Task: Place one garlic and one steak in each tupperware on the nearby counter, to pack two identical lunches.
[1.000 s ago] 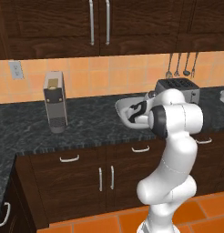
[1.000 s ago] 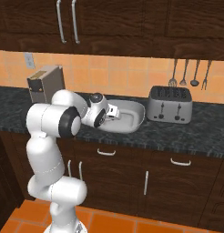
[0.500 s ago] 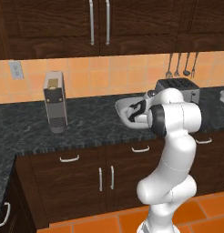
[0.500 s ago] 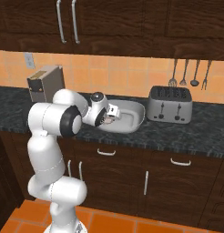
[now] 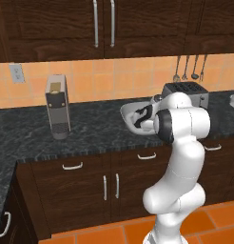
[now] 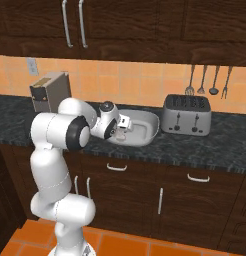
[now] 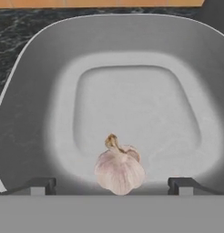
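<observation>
The gripper (image 7: 112,185) hangs over the near side of the rounded tupperware (image 7: 50,91), and its two fingers (image 7: 40,185) stand wide apart, with nothing between them touching. One garlic (image 7: 119,170) lies inside the tupperware, on the near slope of its floor, with the stem pointing to the far side. It is between the two tips but apart from both of them. The tupperware stands on the black counter (image 6: 205,147), just to the left of the silver toaster (image 6: 187,114). A grey coffee machine (image 5: 57,112) stands further to the left, near the wall
</observation>
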Robot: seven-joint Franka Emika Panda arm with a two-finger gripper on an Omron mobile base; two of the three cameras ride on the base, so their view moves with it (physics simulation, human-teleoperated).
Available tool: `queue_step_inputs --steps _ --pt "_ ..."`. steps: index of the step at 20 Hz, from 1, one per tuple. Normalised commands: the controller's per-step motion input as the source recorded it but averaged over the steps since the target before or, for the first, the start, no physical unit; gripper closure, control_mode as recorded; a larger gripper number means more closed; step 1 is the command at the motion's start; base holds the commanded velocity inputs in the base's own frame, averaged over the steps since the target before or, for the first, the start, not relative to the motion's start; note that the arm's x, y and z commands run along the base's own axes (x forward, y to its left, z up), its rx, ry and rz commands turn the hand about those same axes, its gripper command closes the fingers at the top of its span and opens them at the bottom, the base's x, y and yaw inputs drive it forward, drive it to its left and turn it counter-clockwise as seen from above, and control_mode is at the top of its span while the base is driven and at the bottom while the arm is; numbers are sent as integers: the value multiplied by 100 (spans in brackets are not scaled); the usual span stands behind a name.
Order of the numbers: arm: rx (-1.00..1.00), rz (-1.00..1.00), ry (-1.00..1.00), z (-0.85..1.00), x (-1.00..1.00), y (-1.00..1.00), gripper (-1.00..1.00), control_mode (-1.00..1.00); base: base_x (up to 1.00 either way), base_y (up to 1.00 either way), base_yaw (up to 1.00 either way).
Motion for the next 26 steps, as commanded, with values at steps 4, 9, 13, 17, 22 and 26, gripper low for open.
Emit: queue_step_inputs --steps 4,9,13,17,22,26 --pt "0 0 -1 38 0 0 -100 -100 0 0 0" --pt "0 0 -4 62 -19 0 -100 -100 0 0 0" --pt "0 0 0 59 -97 0 -100 -100 0 0 0" --pt "1 0 11 66 -100 -7 -100 -100 0 0 0" --pt "4 0 28 65 -100 -1 -100 -100 0 0 0" --pt "3 0 32 91 -100 4 -100 -100 0 0 0"
